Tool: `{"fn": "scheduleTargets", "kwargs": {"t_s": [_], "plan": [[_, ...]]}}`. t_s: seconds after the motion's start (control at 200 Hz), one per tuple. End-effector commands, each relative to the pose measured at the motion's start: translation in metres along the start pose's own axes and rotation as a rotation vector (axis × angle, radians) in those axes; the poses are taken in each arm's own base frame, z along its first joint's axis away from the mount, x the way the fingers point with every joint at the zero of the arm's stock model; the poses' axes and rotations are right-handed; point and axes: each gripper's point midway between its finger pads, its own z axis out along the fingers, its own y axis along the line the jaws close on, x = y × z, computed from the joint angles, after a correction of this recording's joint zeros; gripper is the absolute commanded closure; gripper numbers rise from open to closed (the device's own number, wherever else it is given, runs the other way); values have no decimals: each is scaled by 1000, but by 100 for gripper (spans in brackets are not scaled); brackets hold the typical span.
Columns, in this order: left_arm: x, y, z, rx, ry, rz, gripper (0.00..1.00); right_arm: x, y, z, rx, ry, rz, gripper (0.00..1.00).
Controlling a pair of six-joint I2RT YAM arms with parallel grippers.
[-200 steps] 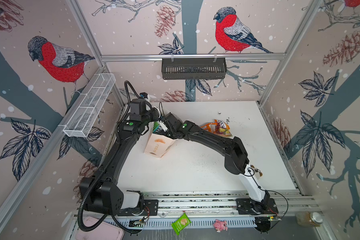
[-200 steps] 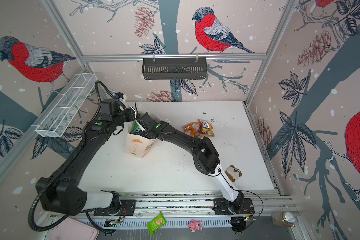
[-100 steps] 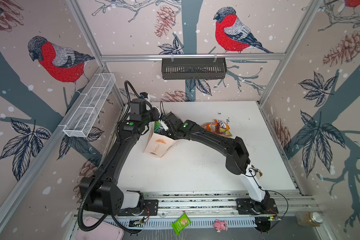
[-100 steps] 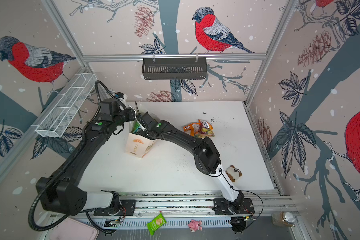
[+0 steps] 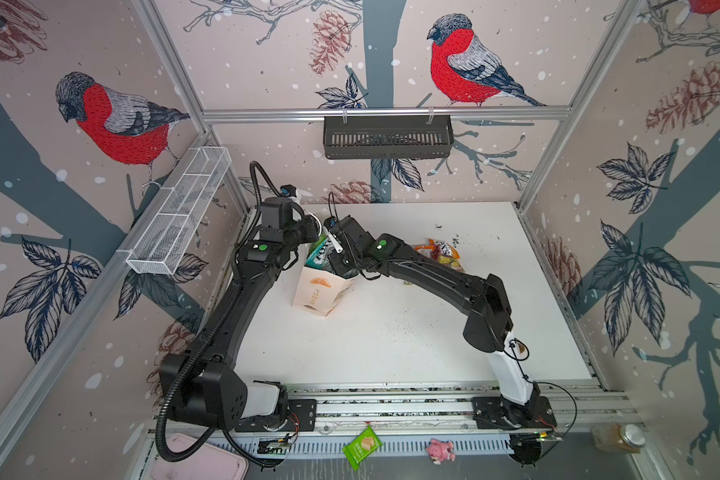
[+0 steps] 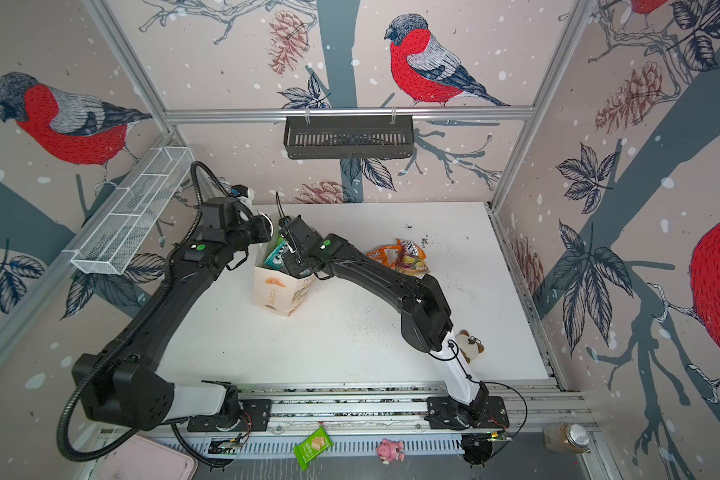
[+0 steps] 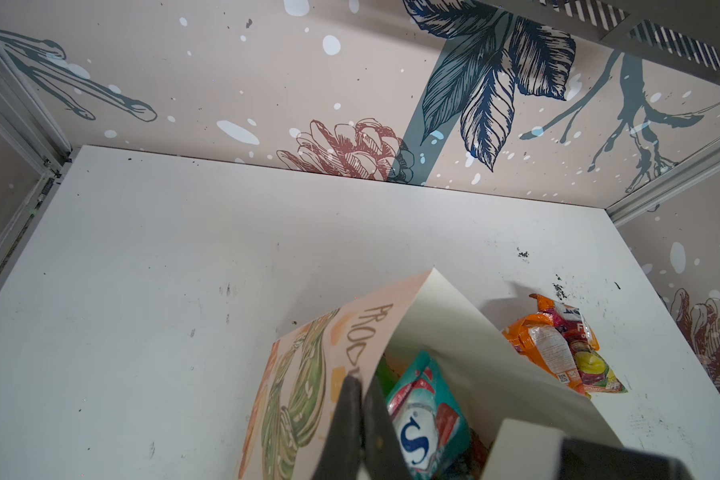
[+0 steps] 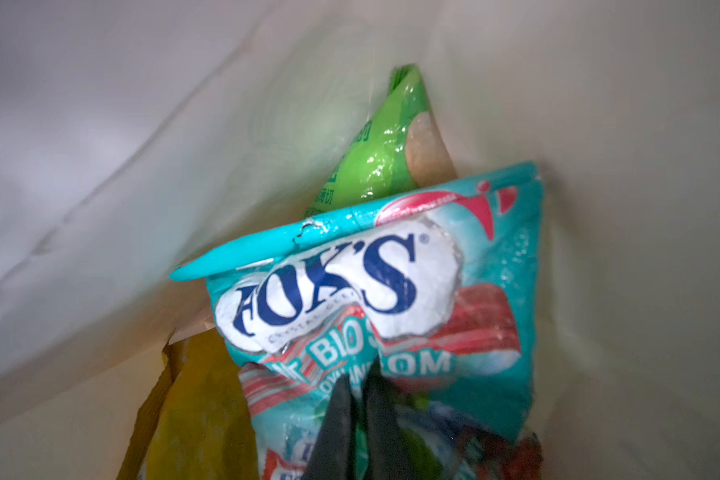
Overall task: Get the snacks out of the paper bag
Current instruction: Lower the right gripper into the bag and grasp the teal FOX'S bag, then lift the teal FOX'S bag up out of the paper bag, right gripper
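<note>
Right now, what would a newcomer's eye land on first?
The paper bag, standing left of centre on the table, draws the eye: the left claw pinches its rim, and the right claw is inside, shut on a teal packet. Orange and yellow packets lie heaped on the table to its right.

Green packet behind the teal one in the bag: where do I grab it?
Pinch the pointed end of the green packet, the only part showing past the teal packet. Come in through the mouth of the paper bag, along the wall it lies against; the rest is hidden.
</note>
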Motion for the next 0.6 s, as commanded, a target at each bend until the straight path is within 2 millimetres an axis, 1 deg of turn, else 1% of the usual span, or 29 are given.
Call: {"fn": "scheduleTargets", "kwargs": {"t_s": [0.0, 0.44, 0.595], "plan": [[-13, -4, -1, 17, -49, -11, 100, -15, -5, -12, 25, -56, 3, 100], [-12, -4, 1, 22, -43, -15, 100, -46, -2, -45, 15, -172, 11, 100], [-12, -3, 1, 17, -44, -14, 100, -57, -4, -57, 26, -217, 12, 100]]}}
